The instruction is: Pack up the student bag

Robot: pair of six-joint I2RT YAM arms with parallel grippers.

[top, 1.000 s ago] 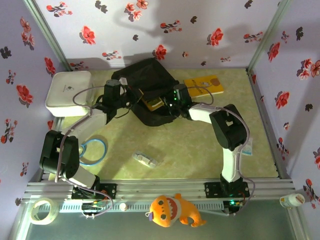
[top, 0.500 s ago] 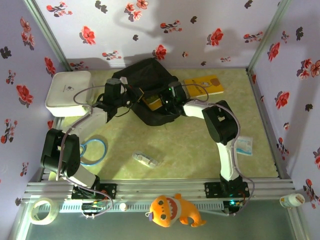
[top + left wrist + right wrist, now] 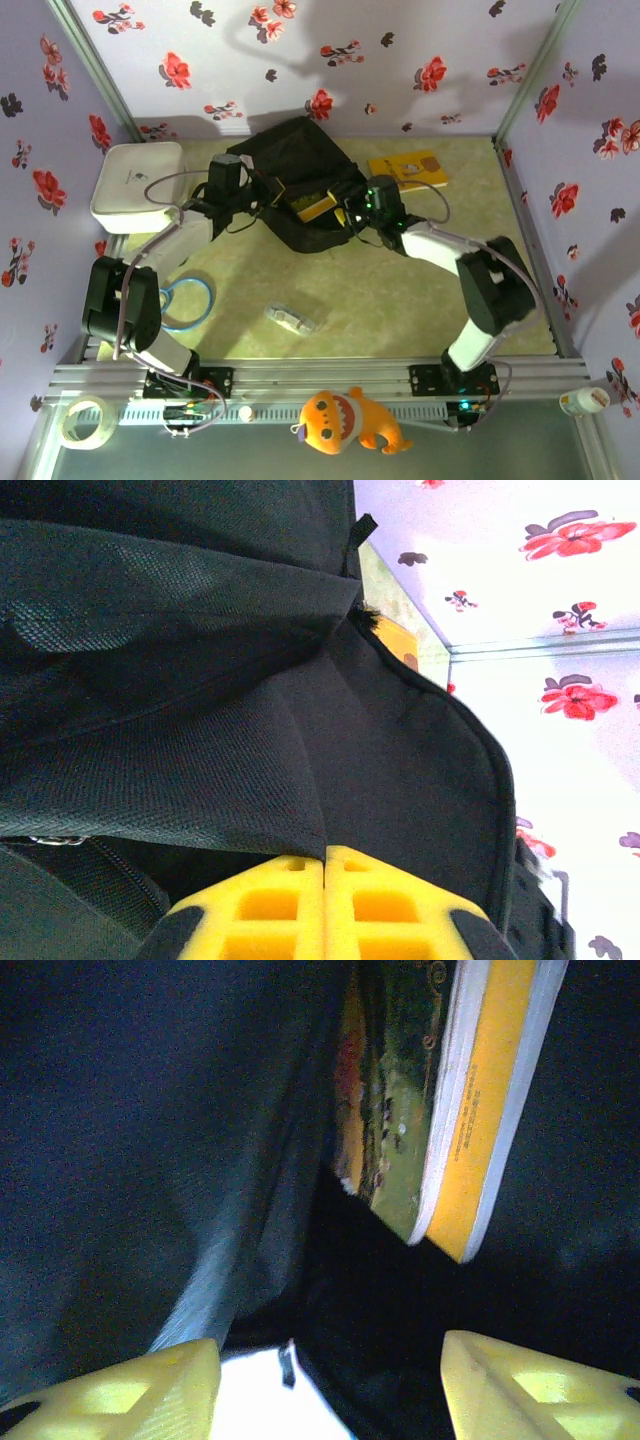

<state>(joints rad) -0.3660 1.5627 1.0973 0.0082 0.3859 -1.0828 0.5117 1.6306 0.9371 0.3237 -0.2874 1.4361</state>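
Right pincer [image 3: 326, 1362] is seen open, books [image 3: 470, 1110] lodged just ahead inside the student bag [image 3: 300, 150], its fabric clamped by left pincer [image 3: 325, 868]; withdrawal is judged next.

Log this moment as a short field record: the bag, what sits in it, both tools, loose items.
bag: student bag, black, at the far side of the table, mouth open
inside: yellow book beside a dark-covered book, at the mouth
left tool: shut, pinching bag fabric
right tool: open, just short of the books, holding nothing
loose: second yellow book, white case, blue cable loop
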